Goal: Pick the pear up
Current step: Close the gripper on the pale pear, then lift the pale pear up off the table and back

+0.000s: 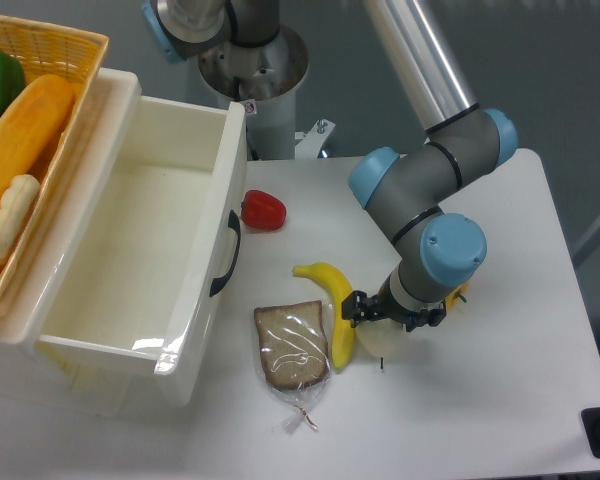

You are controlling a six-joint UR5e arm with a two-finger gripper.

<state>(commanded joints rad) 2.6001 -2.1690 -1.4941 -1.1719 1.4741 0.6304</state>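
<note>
The pear [382, 347] is pale cream-white and lies on the white table with its thin dark stem [382, 365] pointing toward the front. My gripper [393, 318] is straight above it and low, covering its upper part. Black finger parts show to the left [350, 305] and right of the pear, straddling it. Their tips are hidden under the wrist, so I cannot see whether they press on the fruit. A yellow banana [332, 300] lies right beside the pear's left side, close to the left finger.
A bagged bread slice [292, 345] lies left of the banana. A red pepper [263, 210] sits by the big white bin [130, 250]. A wicker basket [50, 50] with bread and a green pepper is at the far left. A yellow item [461, 292] peeks out behind the wrist.
</note>
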